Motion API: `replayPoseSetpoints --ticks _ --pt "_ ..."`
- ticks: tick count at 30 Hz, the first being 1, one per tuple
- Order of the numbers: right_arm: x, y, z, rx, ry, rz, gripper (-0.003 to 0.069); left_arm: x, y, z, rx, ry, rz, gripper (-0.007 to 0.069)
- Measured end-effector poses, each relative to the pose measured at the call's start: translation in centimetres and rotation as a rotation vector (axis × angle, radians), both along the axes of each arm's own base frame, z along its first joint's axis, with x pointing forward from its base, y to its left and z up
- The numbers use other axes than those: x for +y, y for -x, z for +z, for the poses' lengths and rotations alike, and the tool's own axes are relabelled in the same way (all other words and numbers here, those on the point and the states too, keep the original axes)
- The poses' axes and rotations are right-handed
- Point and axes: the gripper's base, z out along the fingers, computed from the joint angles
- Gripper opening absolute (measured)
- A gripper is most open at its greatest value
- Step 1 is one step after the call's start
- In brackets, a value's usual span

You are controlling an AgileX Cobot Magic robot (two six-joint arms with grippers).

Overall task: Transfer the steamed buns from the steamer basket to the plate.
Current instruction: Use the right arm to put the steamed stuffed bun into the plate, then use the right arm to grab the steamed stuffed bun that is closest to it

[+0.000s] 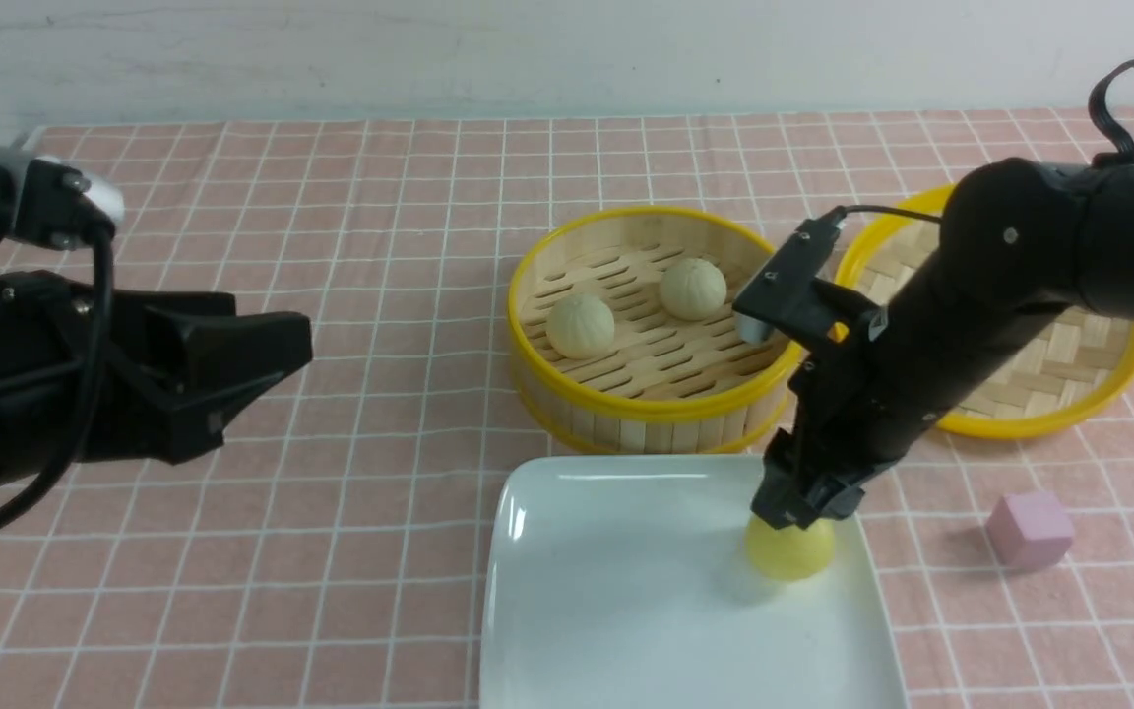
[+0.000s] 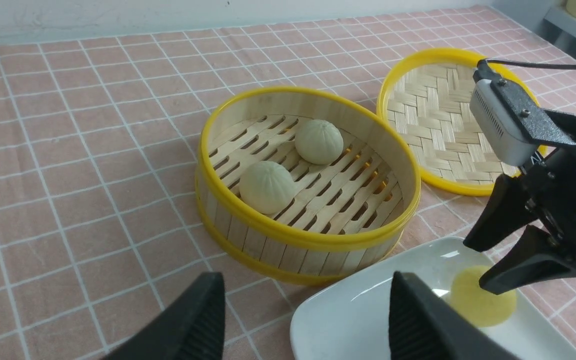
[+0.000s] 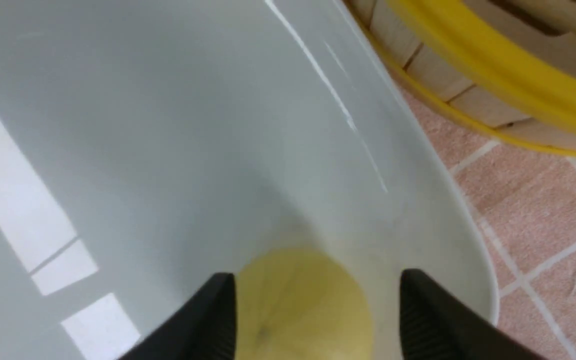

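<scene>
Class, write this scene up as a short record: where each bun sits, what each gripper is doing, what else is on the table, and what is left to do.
On the plate: yellow bun, near its right edge
In the steamer basket: left pale bun, right pale bun
Right gripper: open, jaws either side of the yellow bun
Left gripper: open, empty, left of the basket
Other items: woven tray, pink cube
Left to move: both pale buns
</scene>
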Motion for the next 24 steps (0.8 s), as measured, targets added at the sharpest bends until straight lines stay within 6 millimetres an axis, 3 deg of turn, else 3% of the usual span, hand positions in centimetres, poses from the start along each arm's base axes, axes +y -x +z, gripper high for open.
replayPoseSetpoints --ticks 3,6,10,16,19,24 --pt "0.0 -0.2 0.6 -0.043 -0.012 -0.007 0.0528 0.0 0.0 0.0 0.000 0.000 0.000 0.0453" --pt "0.3 -1.0 3.7 -0.151 -0.064 -0.031 0.0548 0.0 0.0 0.0 0.000 0.000 0.001 0.0453" --pt "0.8 -2.1 8.4 -0.230 -0.162 -0.119 0.0503 0.0 0.0 0.0 0.000 0.000 0.001 0.0453" --pt "1.0 -3.1 12.1 -0.289 -0.212 -0.194 0.0445 0.0 0.0 0.0 0.000 0.000 0.001 0.0453" --pt "1.2 -4.1 12.4 -0.318 -0.206 -0.213 0.0441 0.0 0.0 0.0 0.000 0.000 0.001 0.0453" --pt "2.5 -7.8 8.9 -0.332 -0.149 -0.218 0.0439 0.0 0.0 0.0 0.000 0.000 0.001 0.0453"
